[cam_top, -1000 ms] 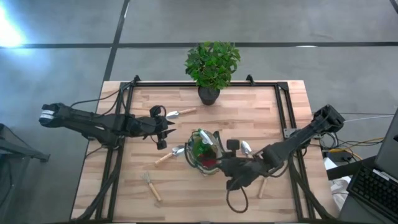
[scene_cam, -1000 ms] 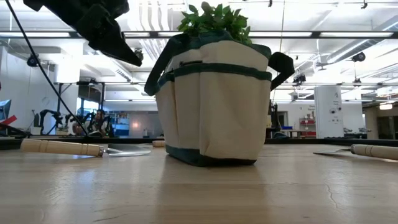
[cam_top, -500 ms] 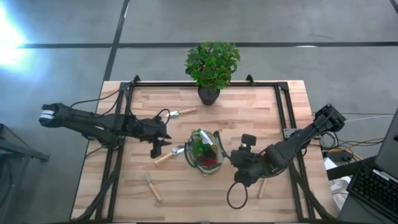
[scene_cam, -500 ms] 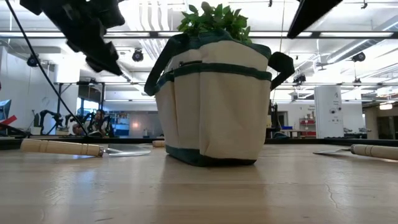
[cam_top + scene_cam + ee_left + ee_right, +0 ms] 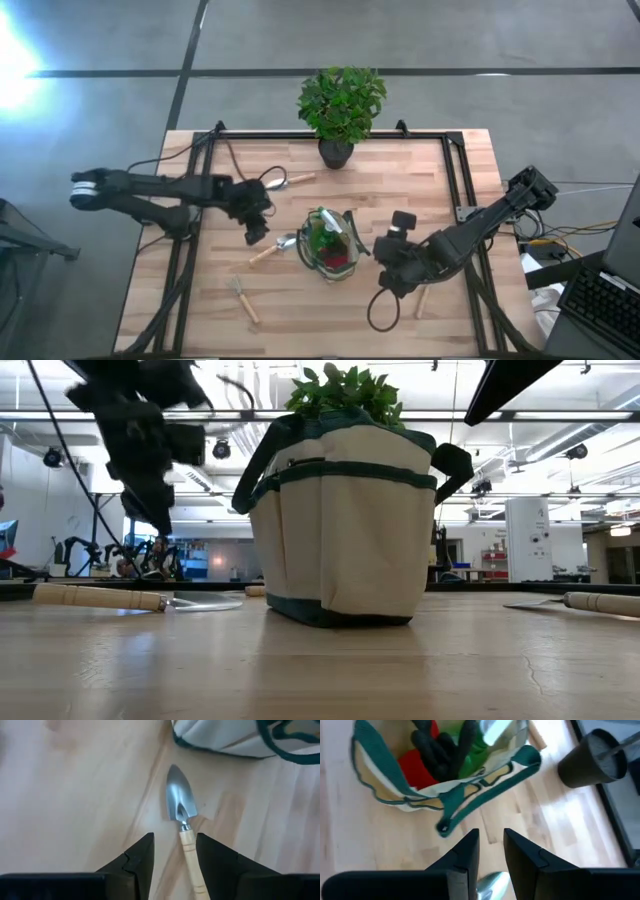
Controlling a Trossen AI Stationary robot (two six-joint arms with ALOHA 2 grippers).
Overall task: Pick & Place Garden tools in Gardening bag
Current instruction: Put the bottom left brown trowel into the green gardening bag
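Note:
The khaki gardening bag [image 5: 330, 247] stands upright on the table's middle. In it are a green spray bottle [image 5: 470, 760] and red-and-black gloves [image 5: 427, 755]. Left of the bag a wooden-handled trowel [image 5: 181, 810] lies flat, its silver head toward the bag. My left gripper [image 5: 174, 836] hovers open above its handle [image 5: 190, 855], pointing steeply down, one finger on either side and clear of it. My right gripper [image 5: 491, 832] hangs open at the bag's right, aimed at the bag's green loop handle [image 5: 485, 795]. Below it lies a second trowel [image 5: 420, 300].
A leafy potted plant [image 5: 340, 110] stands at the far edge, with another wooden-handled tool [image 5: 290, 181] to its left. A small fork [image 5: 245, 298] lies near the front left. Dark rails [image 5: 462, 180] run along the table's sides.
My left gripper has come down and toward the near edge, rolling and tipping from near level to steeply downward, so that it now hangs over the trowel left of the bag. My right gripper has turned at the wrist beside the bag's right side. No tool has moved.

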